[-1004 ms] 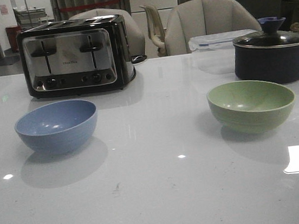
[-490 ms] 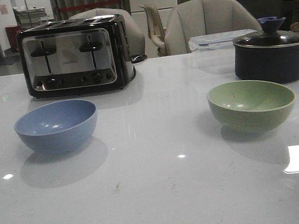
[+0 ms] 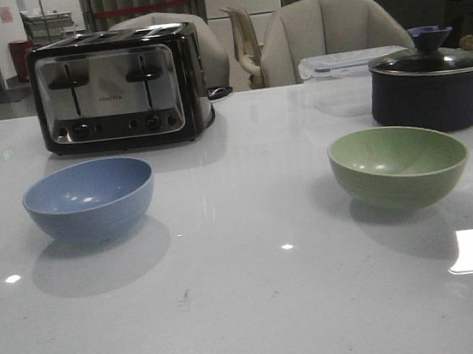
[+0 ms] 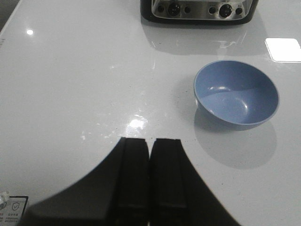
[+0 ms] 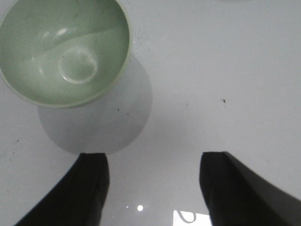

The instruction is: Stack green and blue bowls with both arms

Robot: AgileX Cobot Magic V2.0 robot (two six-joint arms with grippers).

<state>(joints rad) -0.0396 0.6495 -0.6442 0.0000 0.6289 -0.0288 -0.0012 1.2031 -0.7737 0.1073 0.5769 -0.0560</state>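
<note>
Blue bowl and green bowl sitting well apart on counter. Left hand hovering, fingers pressed together; right hand hovering, fingers spread.

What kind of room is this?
Probably a kitchen or dining area: a toaster and a lidded pot stand on a glossy white table, with padded chairs behind it.
</note>
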